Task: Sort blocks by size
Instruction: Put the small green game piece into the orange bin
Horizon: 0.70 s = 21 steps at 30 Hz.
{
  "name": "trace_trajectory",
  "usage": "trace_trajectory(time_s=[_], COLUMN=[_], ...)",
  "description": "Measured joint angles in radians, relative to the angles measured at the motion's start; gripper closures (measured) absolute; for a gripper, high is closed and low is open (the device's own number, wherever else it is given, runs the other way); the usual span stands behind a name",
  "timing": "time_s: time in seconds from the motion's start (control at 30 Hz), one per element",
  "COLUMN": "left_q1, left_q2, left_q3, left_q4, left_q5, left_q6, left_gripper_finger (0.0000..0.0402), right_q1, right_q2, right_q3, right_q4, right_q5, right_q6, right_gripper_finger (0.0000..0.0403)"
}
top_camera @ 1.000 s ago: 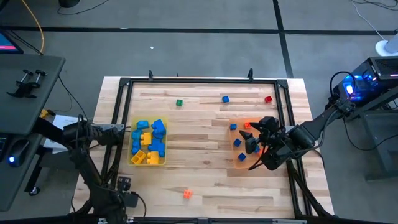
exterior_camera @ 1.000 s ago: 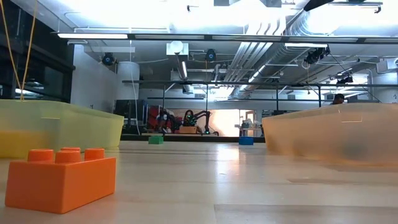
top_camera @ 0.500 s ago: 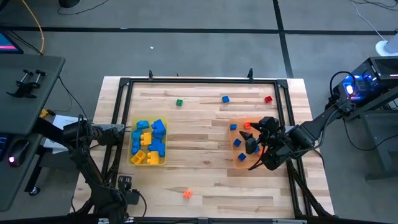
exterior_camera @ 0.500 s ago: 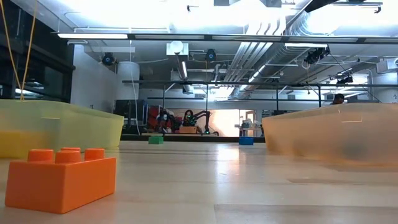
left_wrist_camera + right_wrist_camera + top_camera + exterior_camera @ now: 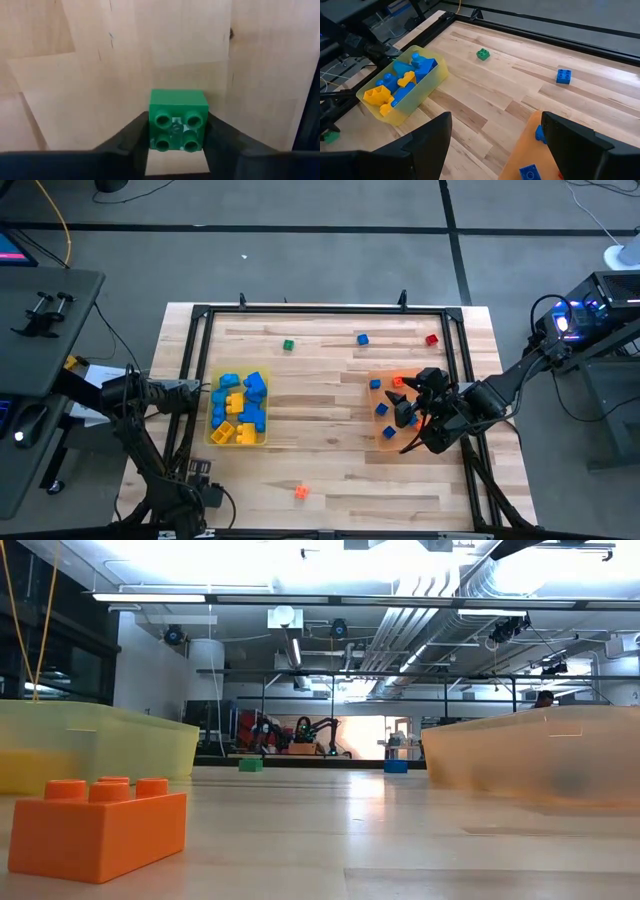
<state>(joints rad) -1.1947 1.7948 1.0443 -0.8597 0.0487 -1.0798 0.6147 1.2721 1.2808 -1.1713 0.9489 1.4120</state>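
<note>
My left gripper (image 5: 200, 472) is at the table's near left corner, pointing down. It is shut on a small green block (image 5: 177, 125), which the gripper hides in the high view. My right gripper (image 5: 410, 420) hangs open over the orange tray (image 5: 385, 442), which holds small blue and red blocks; nothing is between its fingers (image 5: 430, 137). The yellow tray (image 5: 238, 438) holds larger blue and yellow blocks. Loose on the wood lie a green block (image 5: 288, 345), a blue block (image 5: 362, 339), a red block (image 5: 431, 339) and an orange block (image 5: 301, 492). My left gripper pinches the green block between its two fingers, one on each of two opposite side walls (image 5: 151, 131). The fingers come from above, pointing down. The block stands studs up on the wooden table top.
A black metal frame (image 5: 325, 310) runs round the table top. The yellow tray stands at the left, the orange tray at the right, with bare wood (image 5: 320, 410) between them. In the low view the orange block (image 5: 95, 825) sits close to the camera.
</note>
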Motion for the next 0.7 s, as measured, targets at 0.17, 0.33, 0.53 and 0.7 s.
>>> trace_trajectory(time_s=[0.17,0.33,0.53,0.7], left_q1=[0.026,0.071,0.177,0.432], left_q2=[-0.003,-0.083,-0.326,-0.458], left_q3=[0.000,0.000,0.066,0.079], left_q4=[0.012,0.022,0.030,0.086], left_q5=[0.004,-0.021,-0.142,-0.406], left_q6=[0.002,0.002,0.096,0.297], left_gripper_finger=[0.0300,0.0300,0.0300,0.0300], right_q1=[0.001,0.002,0.050,0.089], right_q2=[0.000,0.000,-0.012,-0.030], right_q3=[0.000,0.000,0.000,0.000], right_q4=[0.001,0.020,0.131,0.208], right_q5=[-0.007,-0.051,-0.066,0.009], right_q6=[0.000,-0.001,-0.103,-0.163], right_gripper_finger=[0.0100,0.0100,0.0100,0.0100])
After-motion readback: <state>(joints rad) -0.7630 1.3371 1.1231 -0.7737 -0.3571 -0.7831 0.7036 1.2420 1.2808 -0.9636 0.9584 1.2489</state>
